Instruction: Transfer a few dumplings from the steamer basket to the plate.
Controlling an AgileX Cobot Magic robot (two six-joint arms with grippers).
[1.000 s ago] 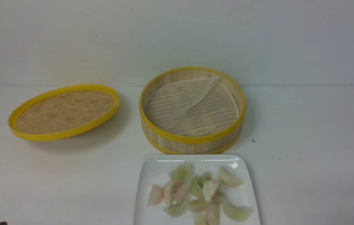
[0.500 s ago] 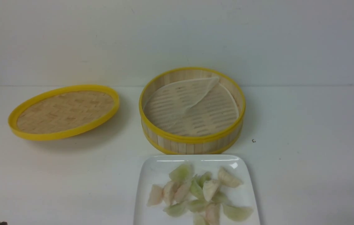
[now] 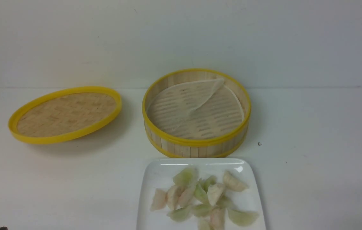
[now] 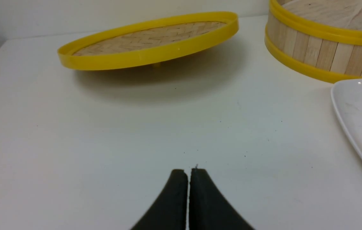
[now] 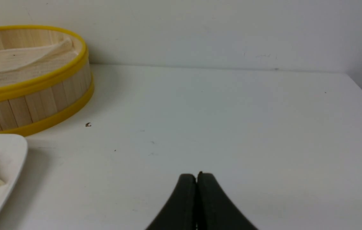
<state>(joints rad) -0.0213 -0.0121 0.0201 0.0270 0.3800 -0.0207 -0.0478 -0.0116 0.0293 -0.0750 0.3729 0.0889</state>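
Observation:
The steamer basket (image 3: 197, 140) stands mid-table with only its folded whitish liner sheet (image 3: 187, 102) inside; no dumplings show in it. Several pale green and cream dumplings (image 3: 201, 199) lie heaped on the white square plate (image 3: 158, 172) just in front of the basket. The basket also shows in the left wrist view (image 4: 315, 54) and the right wrist view (image 5: 34, 108), the plate at each view's edge (image 4: 353, 108) (image 5: 5, 150). My left gripper (image 4: 189, 171) is shut and empty over bare table left of the plate. My right gripper (image 5: 197, 175) is shut and empty over bare table right of the plate.
The shallow woven yellow-rimmed lid (image 3: 64, 113) lies tilted on the table to the left of the basket, also in the left wrist view (image 4: 149, 41). A small dark speck (image 3: 259, 144) lies right of the basket. A wall stands behind the table.

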